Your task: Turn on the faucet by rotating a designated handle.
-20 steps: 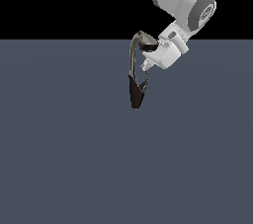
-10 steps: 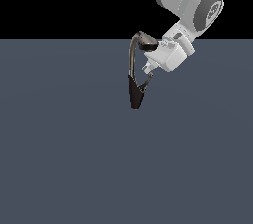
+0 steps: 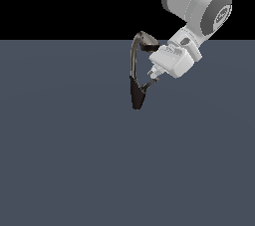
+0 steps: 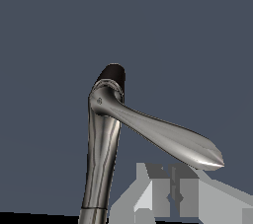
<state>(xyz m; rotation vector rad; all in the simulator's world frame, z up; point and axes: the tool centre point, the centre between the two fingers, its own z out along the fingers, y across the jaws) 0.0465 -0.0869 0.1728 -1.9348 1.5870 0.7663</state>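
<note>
Up in the middle of the exterior view, a bit toward its right: the faucet (image 3: 133, 59), on a flat grey worktop (image 3: 64, 165). Dark pointed base low down, tall bent neck above, wide spout head at the very top. Out of the dark base, toward the exterior view's right, the handle (image 3: 145, 88), thin and short.

Right beside that handle, the tool (image 3: 151, 80), at the end of the big white arm (image 3: 196, 6) in the upper right of the frame. Comes in slanted from above, likely so the tips can get at the little lever without bumping the neck. Seems to touch the handle. Apart or together? Cannot tell from either view, and cannot tell if clamped on anything.

In the wrist view, the faucet (image 4: 101, 154) close up and shiny, with the pale tool tips near a long smooth metal part. No part of it seen between the tips there.

Looks like the step of turning the handle, with the turning already under way. Needs a further gentle push around the base. Might slip off, since thin, curved and smooth.
</note>
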